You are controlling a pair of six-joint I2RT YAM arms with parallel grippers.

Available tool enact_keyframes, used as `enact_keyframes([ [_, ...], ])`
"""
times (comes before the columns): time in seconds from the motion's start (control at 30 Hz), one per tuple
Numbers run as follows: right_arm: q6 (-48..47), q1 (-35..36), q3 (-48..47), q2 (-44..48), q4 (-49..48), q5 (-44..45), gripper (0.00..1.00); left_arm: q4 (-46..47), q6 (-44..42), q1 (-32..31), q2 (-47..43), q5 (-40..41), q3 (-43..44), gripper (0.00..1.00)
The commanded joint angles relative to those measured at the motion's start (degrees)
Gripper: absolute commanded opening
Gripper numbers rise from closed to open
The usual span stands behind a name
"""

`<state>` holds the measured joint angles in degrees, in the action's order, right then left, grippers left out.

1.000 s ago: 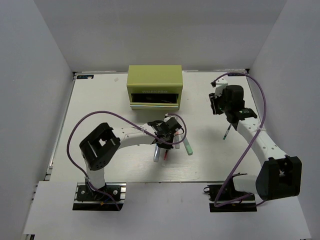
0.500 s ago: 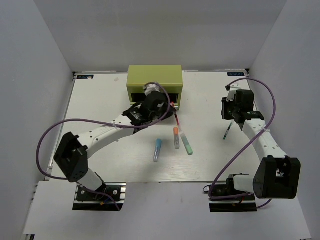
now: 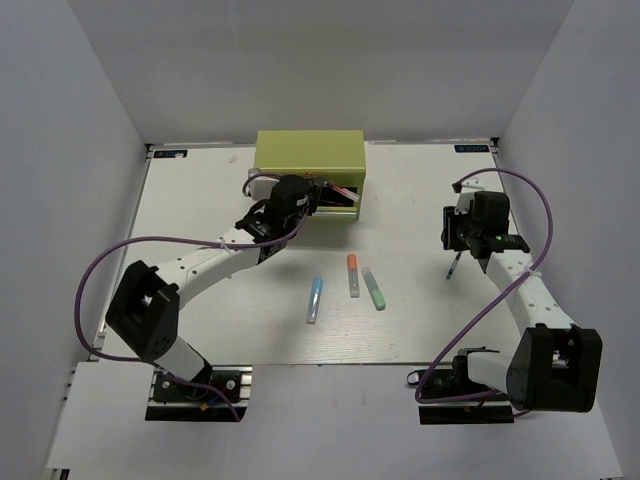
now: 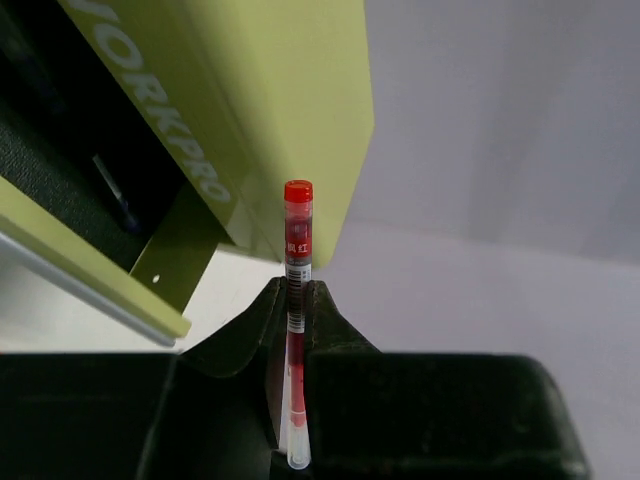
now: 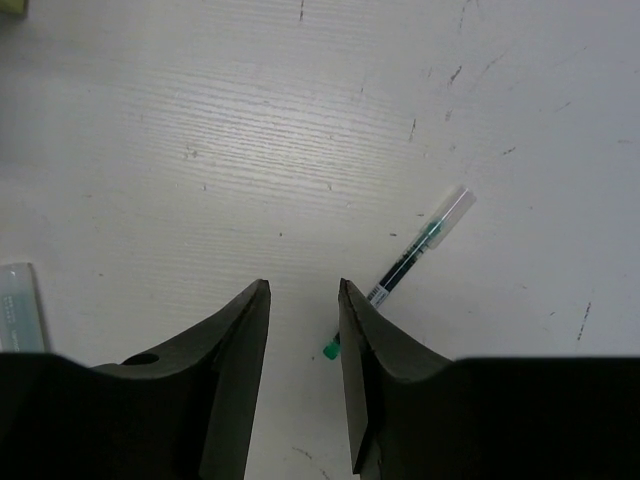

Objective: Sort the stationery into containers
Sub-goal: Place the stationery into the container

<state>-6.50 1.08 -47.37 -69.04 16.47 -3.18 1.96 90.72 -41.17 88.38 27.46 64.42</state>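
One red pen (image 4: 298, 215) clamped in left gripper (image 4: 297, 293), held beside open drawer (image 4: 95, 275). Right gripper (image 5: 303, 300) jaws apart, empty, thin pen (image 5: 410, 258) just beside. Next: red pen to be carried over drawer, released.

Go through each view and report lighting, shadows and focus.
Top external: even, soft light, faint shadows on the table, the tool chest with its open drawer almost black. Left wrist: the red pen is sharp, its label legible; the drawer interior is mostly in shadow. Right wrist: the table grain and thin green pen are crisp, no glare.
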Motion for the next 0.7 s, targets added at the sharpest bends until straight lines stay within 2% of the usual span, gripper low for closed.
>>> enact_keyframes([
  [0.0, 0.4, -0.3, 1.1, 1.5, -1.3, -0.4, 0.40, -4.4, 8.9, 0.6, 1.1, 5.7, 3.0, 0.00],
  [0.03, 0.4, -0.3, 1.1, 1.5, -1.4, -0.3, 0.40, -7.3, 12.0, 0.6, 1.9, 6.3, 3.8, 0.00],
  [0.17, 0.4, -0.2, 1.1, 1.4, -1.3, -0.2, 0.42, -9.3, 16.8, 1.2, 3.1, 6.8, 3.8, 0.00],
  [0.27, 0.4, -0.3, 1.1, 1.3, -1.4, -0.2, 0.42, -10.8, 18.1, 1.7, 4.2, 8.1, 4.3, 0.00],
  [0.33, 0.3, -0.3, 1.1, 1.2, -1.3, -0.4, 0.46, -10.8, 18.7, 1.7, 4.9, 9.0, 4.9, 0.00],
  [0.4, 0.3, -0.4, 1.1, 1.2, -0.8, -0.6, 0.48, -11.9, 18.7, 2.2, 5.7, 9.8, 5.4, 0.04],
  [0.47, 0.2, -0.2, 1.1, 1.2, -0.6, -0.5, 0.51, -13.7, 19.2, 2.8, 6.4, 9.8, 7.3, 0.14],
  [0.5, 0.3, -0.3, 1.2, 1.1, -0.4, -0.4, 0.51, -13.7, 19.2, 2.8, 6.9, 9.8, 7.3, 0.30],
  [0.57, 0.4, -0.3, 1.2, 1.0, 0.1, 0.1, 0.54, -13.7, 19.2, 3.3, 6.9, 9.8, 7.8, 0.45],
  [0.6, 0.8, -0.3, 1.3, 0.7, 0.4, 0.5, 0.54, -13.7, 19.2, 3.3, 6.9, 9.8, 7.2, 0.56],
  [0.67, 1.1, -2.1, 1.1, 0.6, 0.6, 0.6, 0.55, -13.0, 19.2, 3.3, 6.9, 9.8, 6.6, 0.62],
])
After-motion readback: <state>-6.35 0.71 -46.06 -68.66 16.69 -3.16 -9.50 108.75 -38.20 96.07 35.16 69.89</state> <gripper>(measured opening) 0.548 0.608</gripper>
